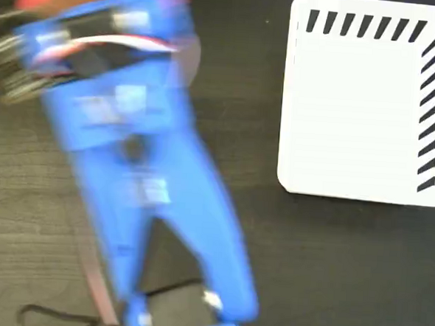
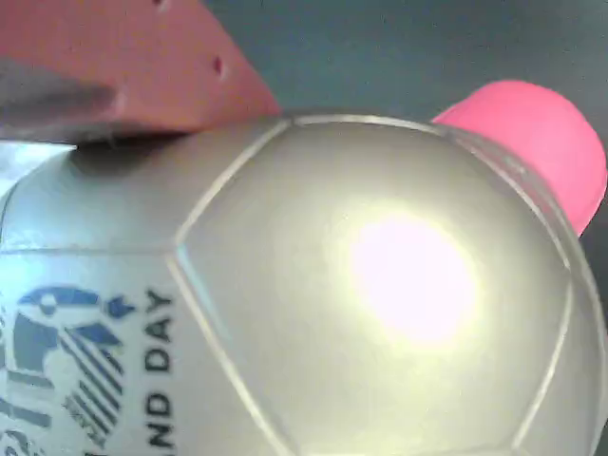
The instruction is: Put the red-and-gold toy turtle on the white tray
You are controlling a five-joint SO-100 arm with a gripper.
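**A:** Starting at the left of the fixed view, the blue arm (image 1: 140,166) is showing only as a smear. I am reading that as speed. Is the pincer (image 2: 180,104) gripping anything?

**B:** I cannot tell. In the wrist view one red finger (image 2: 114,57) is lying against the upper left of the red-and-gold toy turtle (image 2: 380,285), touching its shell. The other jaw is sitting out of frame, so I am not calling it clamped or loose.

**A:** And the turtle is filling that view?

**B:** Nearly all of it. The blue print (image 2: 85,351) is showing at the lower left, glare is sitting on the dome in the middle, and a coral-pink limb or head (image 2: 541,142) is poking out at the right. In the fixed view I am not finding the turtle at all. The arm may be hiding it.

**A:** So what is worrying you?

**B:** The shell is looking smooth, glossy and rounded. If the finger is bearing on that curve high up, I am expecting the turtle could squirt out or twist, especially with a fast swing.

**A:** And further right?

**B:** Bare dark table (image 1: 329,273) is lying between the arm and the white tray (image 1: 353,112), which is sitting well apart at the upper right and holding nothing. A drop on the way would be leaving the turtle on the table, possibly rolling on its dome.
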